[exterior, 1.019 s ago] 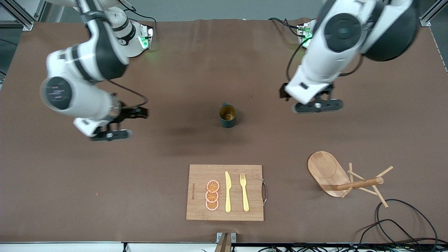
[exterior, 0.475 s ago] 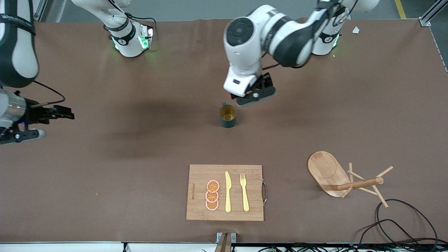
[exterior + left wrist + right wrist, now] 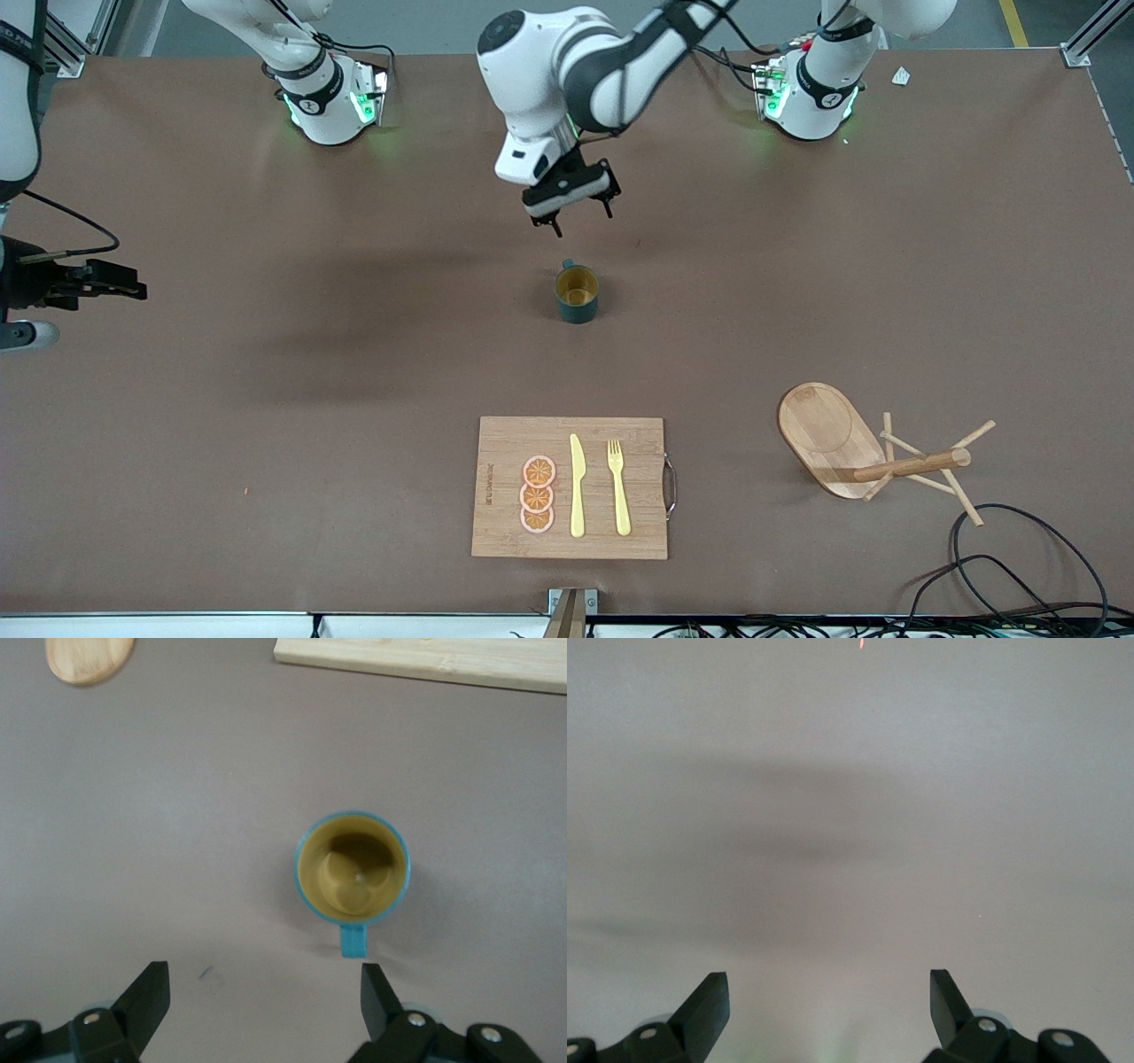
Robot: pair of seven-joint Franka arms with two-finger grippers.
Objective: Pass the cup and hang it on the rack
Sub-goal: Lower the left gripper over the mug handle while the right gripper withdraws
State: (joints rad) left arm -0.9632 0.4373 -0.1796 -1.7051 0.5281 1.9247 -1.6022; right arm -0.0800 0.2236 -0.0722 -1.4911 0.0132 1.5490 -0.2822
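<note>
The dark teal cup (image 3: 577, 295) stands upright mid-table, ochre inside, with its handle on the side away from the front camera. My left gripper (image 3: 583, 220) hangs open and empty over bare table beside the handle side of the cup. In the left wrist view the cup (image 3: 353, 868) lies ahead of the open gripper (image 3: 264, 979), its handle close to one fingertip (image 3: 372, 985). The wooden rack (image 3: 850, 447) stands toward the left arm's end of the table, nearer the front camera; its base (image 3: 89, 656) shows in the left wrist view. My right gripper (image 3: 120, 288) waits open at the right arm's end, over bare table (image 3: 828, 988).
A wooden cutting board (image 3: 571, 487) with orange slices, a yellow knife and a fork lies nearer the front camera than the cup; its edge also shows in the left wrist view (image 3: 425, 660). Black cables (image 3: 1019, 567) loop by the table edge near the rack.
My left arm has swung from the left arm's end to the middle, its gripper now by the cup. My right arm has drawn back to its end of the table. The cup has not moved.
</note>
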